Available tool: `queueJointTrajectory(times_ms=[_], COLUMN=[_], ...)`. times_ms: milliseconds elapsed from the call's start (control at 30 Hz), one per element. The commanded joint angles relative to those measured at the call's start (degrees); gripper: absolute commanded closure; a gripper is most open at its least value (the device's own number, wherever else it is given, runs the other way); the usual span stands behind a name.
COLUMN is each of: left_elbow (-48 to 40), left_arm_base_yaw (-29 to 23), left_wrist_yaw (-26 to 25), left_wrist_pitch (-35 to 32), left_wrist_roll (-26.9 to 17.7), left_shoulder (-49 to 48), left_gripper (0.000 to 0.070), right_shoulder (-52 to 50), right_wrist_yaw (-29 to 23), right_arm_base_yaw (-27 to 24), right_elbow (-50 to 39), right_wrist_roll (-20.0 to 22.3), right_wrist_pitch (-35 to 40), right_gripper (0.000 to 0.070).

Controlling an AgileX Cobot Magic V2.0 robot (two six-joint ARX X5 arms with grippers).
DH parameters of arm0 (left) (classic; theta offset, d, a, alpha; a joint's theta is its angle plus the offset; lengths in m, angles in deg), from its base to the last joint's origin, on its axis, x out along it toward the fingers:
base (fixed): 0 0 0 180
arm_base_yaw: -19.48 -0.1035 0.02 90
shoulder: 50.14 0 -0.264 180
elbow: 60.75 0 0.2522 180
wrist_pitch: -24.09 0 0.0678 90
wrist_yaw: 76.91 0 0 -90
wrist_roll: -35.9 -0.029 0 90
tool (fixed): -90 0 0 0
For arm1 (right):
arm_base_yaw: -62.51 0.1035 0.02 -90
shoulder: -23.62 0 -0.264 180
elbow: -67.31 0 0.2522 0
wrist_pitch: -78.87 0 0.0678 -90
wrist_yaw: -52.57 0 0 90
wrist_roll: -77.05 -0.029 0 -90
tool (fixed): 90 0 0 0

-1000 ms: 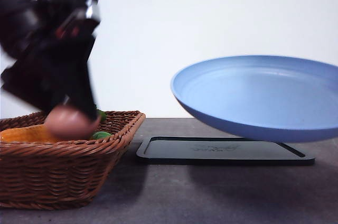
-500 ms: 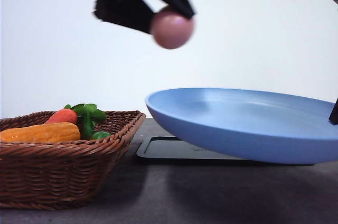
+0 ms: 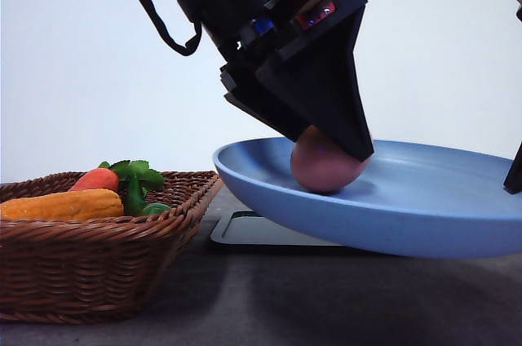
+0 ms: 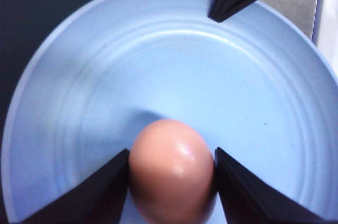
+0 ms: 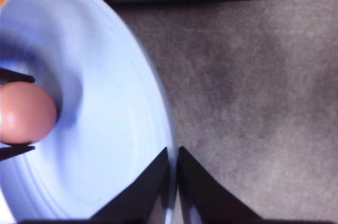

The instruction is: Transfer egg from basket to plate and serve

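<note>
Clearly the egg [image 4: 171,168] is a smooth, rounded, breakable thing, likely light and prone to roll, so it is best held across its widest part with gentle pressure. That is how the left gripper [image 4: 171,179] has it: both dark fingers [image 4: 103,192] press its flanks, the egg sitting between them and resting low on the floor of the light-blue plate [image 3: 440,224]. The right gripper [image 5: 173,174] is clamped on the plate's rim, holding it tilted above the black tray [image 3: 245,232], beside the wicker basket [image 3: 90,268].
</note>
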Motion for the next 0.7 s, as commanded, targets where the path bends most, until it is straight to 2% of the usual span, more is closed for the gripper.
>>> queueJointTrajectory(times_ms=[0, 167, 367, 667], left_elbow=[0.7, 0.7, 0.7, 0.7], left_arm_base_yaw=[0.9, 0.7, 0.7, 0.7], left_wrist_yaw=[0.1, 0.1, 0.1, 0.1], left_wrist_pitch=[-0.7, -0.7, -0.7, -0.7], left_wrist_roll=[-1.1, -1.1, -1.1, -1.1], left_shoulder=[0.7, 0.7, 0.7, 0.7], left_gripper=[0.0481, 0.0471, 0.0375, 0.0371], right_shoulder=[0.4, 0.4, 0.4, 0.4], right_wrist_yaw=[0.5, 0.5, 0.5, 0.5], right_arm_base_yaw=[0.3, 0.3, 0.3, 0.3], right_elbow=[0.5, 0.5, 0.5, 0.7], right_wrist_roll=[-0.2, -0.2, -0.2, -0.2], right_wrist_pitch=[0.3, -0.1, 0.0, -0.2], right_gripper=[0.07, 0.07, 0.07, 0.07])
